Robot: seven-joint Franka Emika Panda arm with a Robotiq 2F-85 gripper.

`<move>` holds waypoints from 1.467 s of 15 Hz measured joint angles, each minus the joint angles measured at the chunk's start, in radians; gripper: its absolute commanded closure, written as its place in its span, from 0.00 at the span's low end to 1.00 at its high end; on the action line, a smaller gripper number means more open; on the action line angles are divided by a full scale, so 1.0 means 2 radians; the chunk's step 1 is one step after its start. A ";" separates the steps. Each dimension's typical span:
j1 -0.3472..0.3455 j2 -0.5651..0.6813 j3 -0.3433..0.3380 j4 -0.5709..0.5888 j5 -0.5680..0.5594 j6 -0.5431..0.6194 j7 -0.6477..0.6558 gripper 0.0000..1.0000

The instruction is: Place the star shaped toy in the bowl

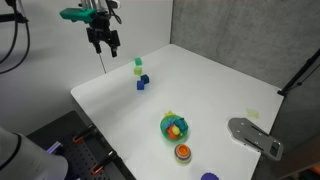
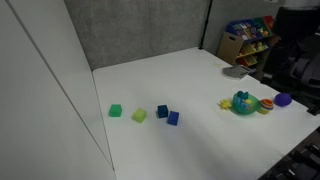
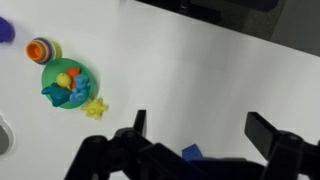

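The star (image 3: 95,107), yellow, lies flat on the tabletop (image 1: 200,80) just beside the rim of the green bowl (image 3: 68,85), on the side facing the claw. Whether it touches the rim, I cannot tell. The bowl holds a few other toys (image 3: 64,82), and an orange cup (image 3: 40,48) stands near it on the far side.

The claw (image 1: 104,45) hangs high over the opposite end of the tabletop, well apart from the star. In the wrist view its fingers (image 3: 138,128) stand wide apart with nothing between them, so it is open and empty. A blue block (image 3: 192,153) sits on the tabletop below it, one of the blocks (image 2: 139,115) in a loose row there.

I judge the task to be at the very start: the star is not yet grasped. The next move calls for crossing to the star and coming down with one finger on each side. It must do this without knocking the bowl close by.
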 measured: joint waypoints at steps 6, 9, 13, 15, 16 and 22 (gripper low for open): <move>-0.007 0.075 -0.016 0.011 -0.010 0.071 0.004 0.00; -0.010 0.121 -0.028 0.022 -0.025 0.112 0.012 0.00; -0.014 0.193 -0.048 0.048 -0.046 0.165 0.022 0.00; -0.014 0.231 -0.059 0.069 -0.050 0.186 0.022 0.00; -0.014 0.251 -0.065 0.081 -0.051 0.196 0.022 0.00; -0.014 0.365 -0.088 0.147 -0.051 0.259 0.022 0.00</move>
